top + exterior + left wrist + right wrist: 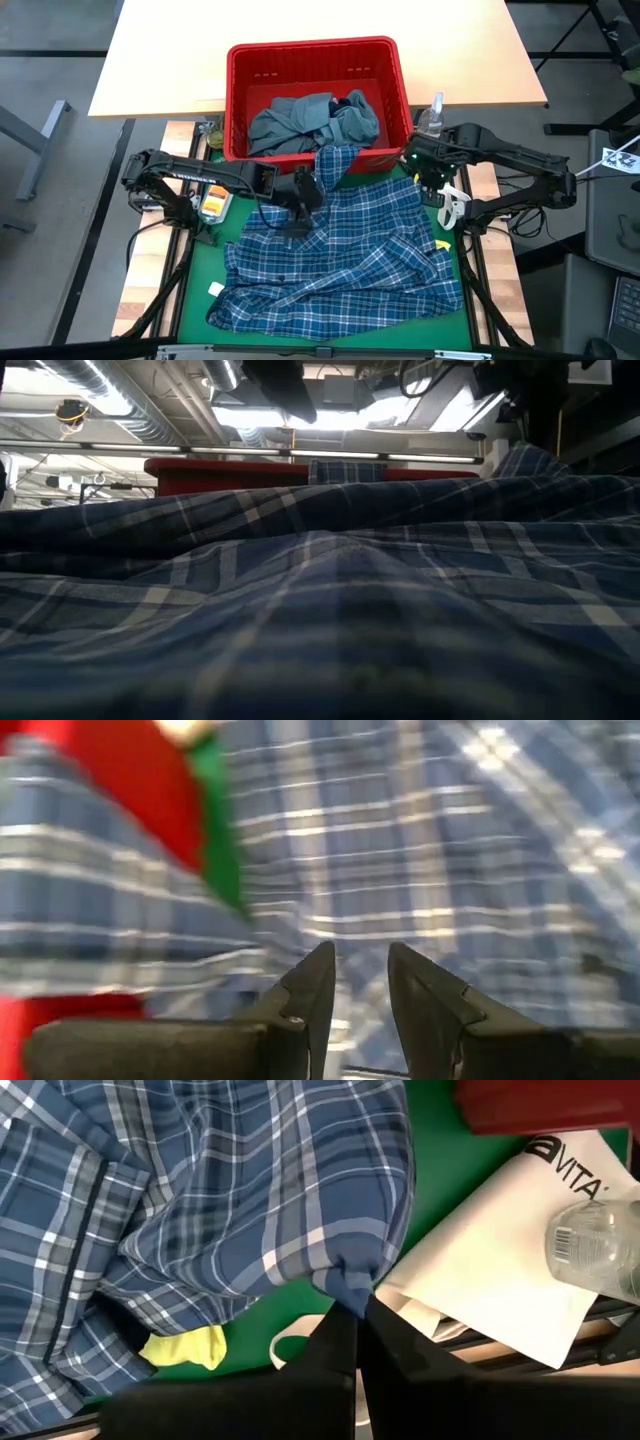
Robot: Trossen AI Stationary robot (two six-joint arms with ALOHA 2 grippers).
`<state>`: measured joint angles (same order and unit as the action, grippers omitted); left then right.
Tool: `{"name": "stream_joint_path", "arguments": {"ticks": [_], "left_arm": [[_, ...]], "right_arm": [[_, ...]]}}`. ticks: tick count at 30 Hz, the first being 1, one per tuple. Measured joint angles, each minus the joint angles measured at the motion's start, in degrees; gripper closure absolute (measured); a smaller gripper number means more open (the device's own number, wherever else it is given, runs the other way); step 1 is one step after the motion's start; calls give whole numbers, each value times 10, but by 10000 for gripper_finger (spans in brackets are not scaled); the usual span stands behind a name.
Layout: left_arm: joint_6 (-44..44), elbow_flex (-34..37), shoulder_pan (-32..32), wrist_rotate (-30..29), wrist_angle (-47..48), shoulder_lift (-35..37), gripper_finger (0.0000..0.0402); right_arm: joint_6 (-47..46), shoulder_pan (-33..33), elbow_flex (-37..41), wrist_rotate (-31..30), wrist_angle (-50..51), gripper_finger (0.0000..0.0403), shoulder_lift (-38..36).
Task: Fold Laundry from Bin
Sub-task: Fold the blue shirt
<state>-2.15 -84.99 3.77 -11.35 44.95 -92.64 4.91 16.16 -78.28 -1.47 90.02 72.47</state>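
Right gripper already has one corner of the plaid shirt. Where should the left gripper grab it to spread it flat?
Judging by the high view, take the plaid shirt at its bunched edge near the left gripper, coming from above: that side lies crumpled on the green mat, opposite the right gripper.

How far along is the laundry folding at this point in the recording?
Early. Done: the plaid shirt is out of the red bin and spread on the green mat, one part draped over the bin's rim. In hand: the right gripper pinches a shirt corner; the left gripper hovers open over the fabric. Left: no fold shows yet, and the grey-blue garment lies in the bin.
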Motion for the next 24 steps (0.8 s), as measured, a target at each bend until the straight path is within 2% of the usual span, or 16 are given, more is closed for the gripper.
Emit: {"name": "stream_joint_path", "arguments": {"ticks": [3,9,14,17,24], "left_arm": [[0,0,-4,-62,-10,0,298],[2,0,-35,-83,-29,0,245],[51,0,-86,-134,-32,0,206],[88,0,-129,-127,-41,0,198],[136,0,-211,-41,-72,0,208]], "right_arm": [[0,0,0,0,1,401,3],[0,0,0,0,0,401,8],[0,0,0,0,0,401,8],[0,0,0,0,0,401,8],[1,0,0,0,0,401,8]]}}
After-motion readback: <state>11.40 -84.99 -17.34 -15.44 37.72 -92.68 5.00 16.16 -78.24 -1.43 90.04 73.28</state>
